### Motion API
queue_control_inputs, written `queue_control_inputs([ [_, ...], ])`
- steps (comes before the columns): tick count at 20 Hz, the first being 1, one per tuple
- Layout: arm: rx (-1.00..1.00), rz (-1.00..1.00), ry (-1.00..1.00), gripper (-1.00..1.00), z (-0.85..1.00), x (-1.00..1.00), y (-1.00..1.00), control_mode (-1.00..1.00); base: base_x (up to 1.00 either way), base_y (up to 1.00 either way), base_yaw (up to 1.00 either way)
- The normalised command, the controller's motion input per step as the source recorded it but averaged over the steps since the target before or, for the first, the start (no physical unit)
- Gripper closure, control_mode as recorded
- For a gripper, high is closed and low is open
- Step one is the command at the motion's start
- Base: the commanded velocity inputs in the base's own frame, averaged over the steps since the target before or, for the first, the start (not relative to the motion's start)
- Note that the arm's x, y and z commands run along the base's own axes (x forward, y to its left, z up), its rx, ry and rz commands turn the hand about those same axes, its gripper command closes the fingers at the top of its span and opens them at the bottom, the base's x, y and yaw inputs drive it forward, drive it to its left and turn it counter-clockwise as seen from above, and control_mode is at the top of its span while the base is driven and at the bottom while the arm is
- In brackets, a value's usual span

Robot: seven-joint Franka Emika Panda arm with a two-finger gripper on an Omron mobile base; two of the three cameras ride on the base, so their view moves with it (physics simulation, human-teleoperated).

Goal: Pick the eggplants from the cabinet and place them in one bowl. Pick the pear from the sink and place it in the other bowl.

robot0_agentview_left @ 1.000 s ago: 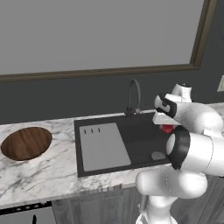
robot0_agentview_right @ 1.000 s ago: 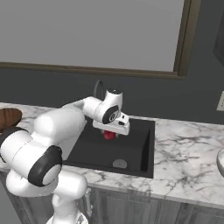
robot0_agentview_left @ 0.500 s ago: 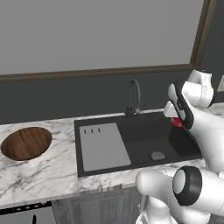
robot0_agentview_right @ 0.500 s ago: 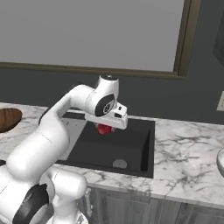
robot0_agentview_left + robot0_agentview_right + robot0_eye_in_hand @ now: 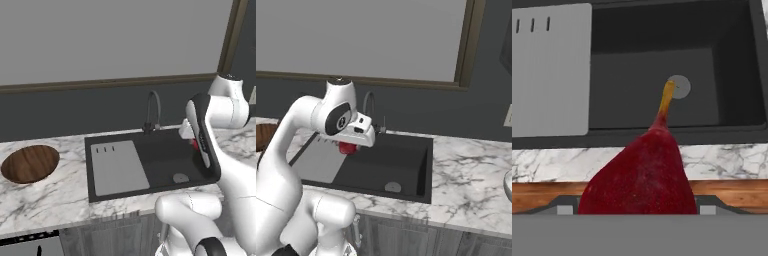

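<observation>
Raised since the earlier frames, the gripper [image 5: 349,145] hangs above the sink [image 5: 406,172] with the pear [image 5: 348,148] carried higher over the basin than it was a second ago, and the arm's upper links stand more upright.

Sink as landmark. The dark rectangular basin lies set into the marble counter [image 5: 45,200], with the grey ribbed drainboard [image 5: 118,167] filling its left part in the left base view, the round grey drain [image 5: 180,177] near its front right corner, and the dark arched faucet [image 5: 152,110] rising from its rear edge.

Pear. The red fruit is clear of the basin floor, held in the air above the sink's interior, over the basin's left edge by the drainboard in the right base view. In the left base view only a small red patch shows beside the white hand, above the sink's right portion. In the hand view the pear [image 5: 639,175] is close to the camera, its yellow-orange stem pointing toward the drain [image 5: 678,86] far below it.

Gripper. The jaws stand partly closed, clamped on the pear's body; the fingertips themselves show on either side of the fruit in the hand view.

Other bowl. The dark brown wooden bowl [image 5: 31,163] rests on the counter well to the left of the sink, apart from the drainboard edge, and holds nothing visible.
</observation>
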Motion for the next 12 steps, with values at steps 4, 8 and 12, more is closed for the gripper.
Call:
queue_control_inputs([
  [4, -0.11, 0.04, 0.00, 1.00, 0.55, -0.54, 0.79, -1.00, 0.00, 0.00, 0.00],
  [8, -0.03, 0.02, 0.00, 1.00, 0.16, -0.34, 0.31, -1.00, 0.00, 0.00, 0.00],
  [12, 0.00, 0.00, 0.00, 1.00, 0.00, 0.00, 0.00, -1.00, 0.00, 0.00, 0.00],
])
